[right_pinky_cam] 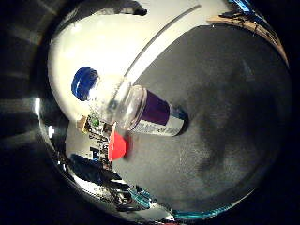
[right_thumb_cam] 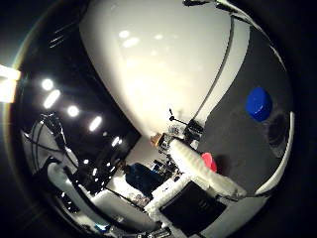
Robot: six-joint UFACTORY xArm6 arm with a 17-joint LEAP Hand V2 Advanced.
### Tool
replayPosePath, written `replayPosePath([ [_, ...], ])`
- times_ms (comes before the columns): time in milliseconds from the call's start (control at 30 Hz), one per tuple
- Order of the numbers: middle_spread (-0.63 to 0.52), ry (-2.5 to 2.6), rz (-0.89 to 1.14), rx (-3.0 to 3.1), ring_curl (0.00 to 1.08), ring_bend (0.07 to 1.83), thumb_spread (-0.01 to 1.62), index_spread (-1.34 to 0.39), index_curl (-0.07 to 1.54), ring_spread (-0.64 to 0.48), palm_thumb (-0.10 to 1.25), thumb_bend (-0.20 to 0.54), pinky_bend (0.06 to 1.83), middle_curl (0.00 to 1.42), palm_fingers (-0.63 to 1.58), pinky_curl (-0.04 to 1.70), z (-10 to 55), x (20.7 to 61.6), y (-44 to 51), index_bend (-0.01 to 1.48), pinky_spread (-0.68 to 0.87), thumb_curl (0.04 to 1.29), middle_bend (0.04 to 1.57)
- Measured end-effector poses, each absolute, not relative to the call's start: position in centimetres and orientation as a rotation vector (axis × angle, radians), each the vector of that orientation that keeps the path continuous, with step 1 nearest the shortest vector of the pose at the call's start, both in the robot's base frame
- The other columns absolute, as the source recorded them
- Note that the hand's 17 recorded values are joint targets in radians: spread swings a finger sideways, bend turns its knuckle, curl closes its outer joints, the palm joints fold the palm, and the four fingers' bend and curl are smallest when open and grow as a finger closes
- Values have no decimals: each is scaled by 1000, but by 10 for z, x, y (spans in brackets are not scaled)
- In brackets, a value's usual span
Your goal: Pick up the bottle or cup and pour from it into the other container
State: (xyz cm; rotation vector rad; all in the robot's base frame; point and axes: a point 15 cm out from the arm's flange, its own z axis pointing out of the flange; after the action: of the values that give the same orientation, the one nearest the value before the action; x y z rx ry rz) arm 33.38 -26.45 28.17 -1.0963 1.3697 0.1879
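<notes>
The bottle hides part of the red cup behind it; the clutter beyond the desk edge is too small to identify (the hand shows only partly, its fingers' curl unclear).

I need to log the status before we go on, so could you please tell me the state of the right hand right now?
Right hand: holding nothing; the bottle stands free on the dark table. Open or shut cannot be told.

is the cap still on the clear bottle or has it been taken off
On. The blue cap sits on the neck of the clear bottle with the purple label, which stands on the dark table. Whether it is screwed tight cannot be told.
</notes>
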Motion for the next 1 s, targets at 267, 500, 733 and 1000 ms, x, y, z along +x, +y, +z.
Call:
replayPosePath([
  [267, 12, 1401, 206, -1056, 211, 569, 1064, -231, 295, 98, 644, -21, 889, 359, 171, -5, 257, 336, -275, 163, 434, 367, 296],
  [500, 12, 1426, 220, -1038, 212, 567, 1061, -231, 295, 99, 646, -23, 878, 360, 173, -5, 239, 338, -279, 162, 433, 374, 299],
  [733, 12, 1448, 242, -1040, 210, 569, 1061, -231, 293, 100, 645, -24, 875, 362, 175, -5, 221, 344, -277, 162, 434, 376, 303],
  [1000, 13, 1441, 292, -1066, 208, 564, 1055, -234, 292, 99, 650, -24, 868, 365, 186, -5, 208, 358, -264, 161, 432, 382, 319],
])
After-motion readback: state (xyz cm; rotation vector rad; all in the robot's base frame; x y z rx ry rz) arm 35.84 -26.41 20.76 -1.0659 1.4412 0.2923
